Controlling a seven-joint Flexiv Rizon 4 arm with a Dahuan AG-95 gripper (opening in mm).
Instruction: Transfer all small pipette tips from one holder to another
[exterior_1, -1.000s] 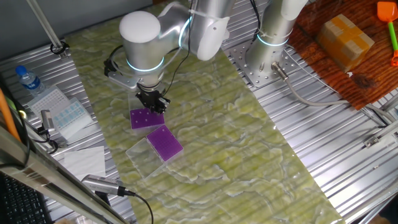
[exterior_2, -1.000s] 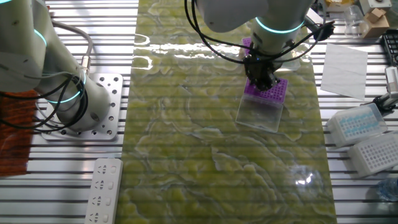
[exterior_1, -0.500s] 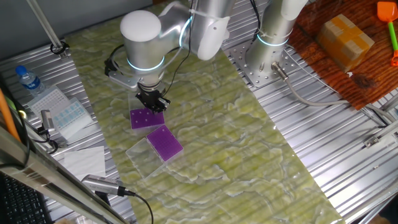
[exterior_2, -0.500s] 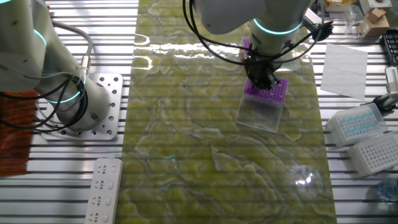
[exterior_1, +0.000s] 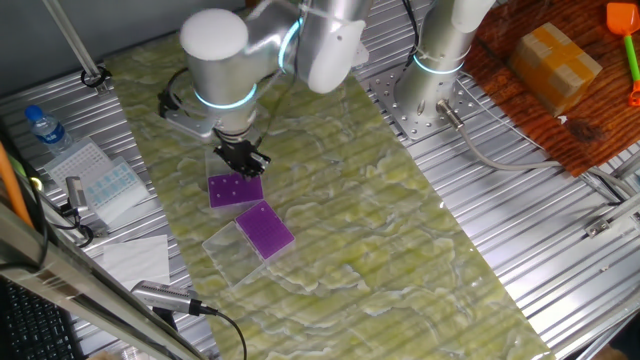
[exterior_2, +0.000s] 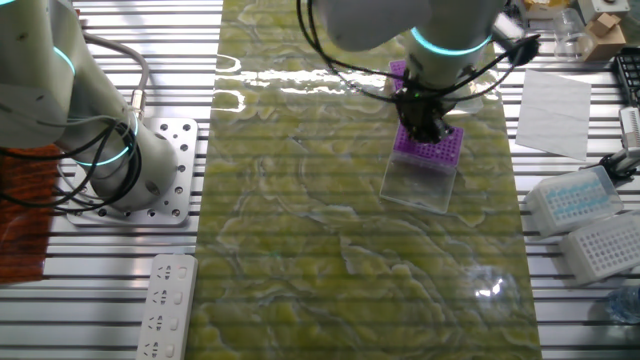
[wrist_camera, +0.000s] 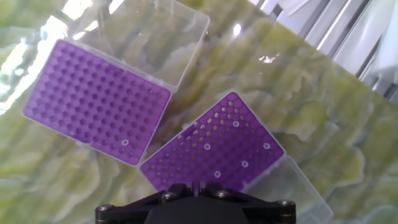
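Two purple racks lie side by side on the green mat. The right rack (wrist_camera: 214, 146) (exterior_1: 235, 190) holds several small pipette tips (wrist_camera: 207, 147), pale specks scattered over its holes. In the left rack (wrist_camera: 96, 102) (exterior_1: 266, 230) one tip (wrist_camera: 124, 142) stands near the front edge. My gripper (wrist_camera: 193, 188) (exterior_1: 247, 163) (exterior_2: 425, 128) hovers just above the near edge of the right rack. Its fingers are shut close together, with a thin pale sliver that looks like a tip pinched in the slit.
Each rack has a clear hinged lid lying open, one (wrist_camera: 149, 37) behind the left rack, one (wrist_camera: 295, 186) beside the right. White tip boxes (exterior_2: 575, 195), a paper sheet (exterior_2: 553, 98) and a bottle (exterior_1: 45, 128) sit off the mat. A second arm's base (exterior_2: 110, 150) stands opposite.
The arm's upper body has swung left, and the gripper has shifted slightly up over the same rack. The racks have not moved.
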